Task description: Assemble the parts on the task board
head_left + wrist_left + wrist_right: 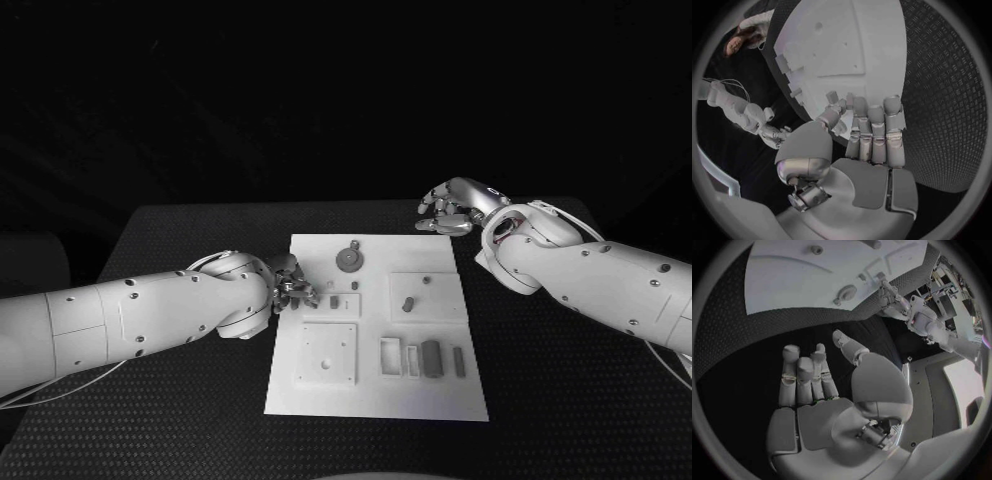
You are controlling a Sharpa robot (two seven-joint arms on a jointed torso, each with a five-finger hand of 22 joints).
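So the left hand [289,290] is sitting right at the left edge of the task board [325,400], about mid-frame in the head view, with its fingers [873,127] held close together and reaching over the board's rim. I honestly can't tell whether the thumb and fingers have a part pinched or are just hovering over one, since the fingertips hide that spot. Just past them in the head view there are a couple of small grey parts [335,300] standing in the board, and further up is a round disc part [351,258] near the top middle. Lower right of the board has a grey cylinder and a thin grey bar lying by two open white boxes. The right hand [450,208] is parked off the board's upper right corner, over the black table [173,420], fingers [801,375] loosely curled, holding nothing. If I were doing this step, I'd go slow: settle the fingertips squarely on one small part, lift it straight, and don't knock its neighbours, since they sit close together.
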